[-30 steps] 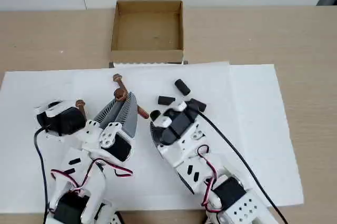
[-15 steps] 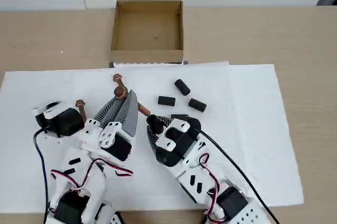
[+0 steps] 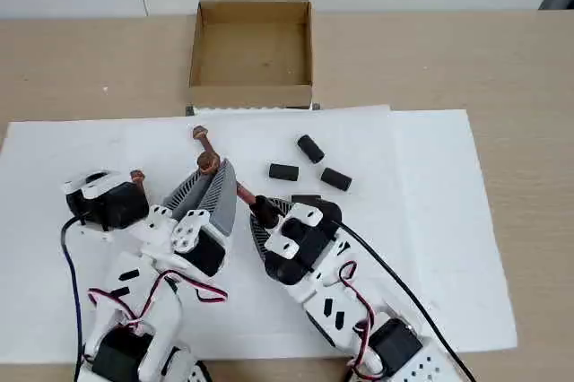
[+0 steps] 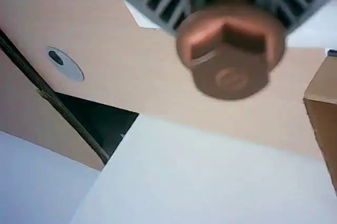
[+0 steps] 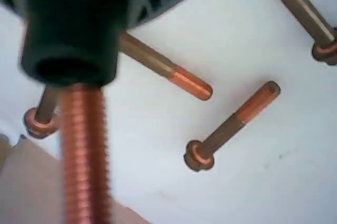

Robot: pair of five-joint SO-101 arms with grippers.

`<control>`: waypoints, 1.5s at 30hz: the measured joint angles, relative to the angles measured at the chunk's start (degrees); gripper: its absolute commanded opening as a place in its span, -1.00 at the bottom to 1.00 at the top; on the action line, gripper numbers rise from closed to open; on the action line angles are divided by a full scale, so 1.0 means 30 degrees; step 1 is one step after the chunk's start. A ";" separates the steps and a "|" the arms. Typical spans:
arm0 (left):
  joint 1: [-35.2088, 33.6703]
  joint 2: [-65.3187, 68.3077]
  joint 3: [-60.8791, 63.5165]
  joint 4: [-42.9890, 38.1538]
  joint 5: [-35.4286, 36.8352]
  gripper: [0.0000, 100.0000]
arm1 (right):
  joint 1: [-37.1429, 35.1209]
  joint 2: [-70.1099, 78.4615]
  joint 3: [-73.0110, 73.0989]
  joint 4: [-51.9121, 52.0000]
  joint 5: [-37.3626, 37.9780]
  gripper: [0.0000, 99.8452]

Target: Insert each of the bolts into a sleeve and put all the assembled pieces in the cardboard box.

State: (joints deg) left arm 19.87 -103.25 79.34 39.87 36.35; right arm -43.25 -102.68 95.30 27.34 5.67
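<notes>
The left jaws, ribbed grey plastic, are clamped on a copper bolt [image 3: 239,189] just below its hexagonal flange head (a large blur in the left wrist view). Its threaded tip meets the mouth of a matte black sleeve [image 3: 264,210] pinched in the right jaws; whether it has entered is unclear. Loose bolts [image 5: 231,126] lie on white paper [image 3: 430,221], with four short sleeves [image 3: 310,148] to the right. The open cardboard box [image 3: 251,95] sits on the wooden counter [image 3: 502,59] behind.

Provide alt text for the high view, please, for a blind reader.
The left end effector holds a copper bolt with its tip at a black sleeve in the right end effector. Loose sleeves and an open cardboard box lie beyond.
</notes>
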 measured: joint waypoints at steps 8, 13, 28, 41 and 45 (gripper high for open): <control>0.1407 0.0000 0.0029 0.0264 -0.0645 -0.99 | 0.0088 -0.0147 0.0000 -0.0029 0.0967 -1.00; 0.1670 0.0000 0.0205 0.0264 -0.2168 -0.99 | 0.0088 -0.0147 0.0000 -0.0029 0.1407 -1.00; 0.1905 -0.0264 0.0322 0.3165 -0.3516 -0.99 | -0.0821 0.0000 0.0000 0.0029 0.2462 -1.00; 0.2051 -0.0117 0.0527 0.3751 -0.0938 -0.97 | -0.0527 -0.0088 -0.0029 0.0000 0.2579 -1.00; 0.2051 -0.0117 0.0527 0.4513 -0.0938 -0.70 | -0.0557 -0.0088 -0.0029 0.0000 0.2637 -1.00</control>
State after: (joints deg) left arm 26.02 -103.60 80.92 53.41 33.54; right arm -44.92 -102.95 95.21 27.34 13.58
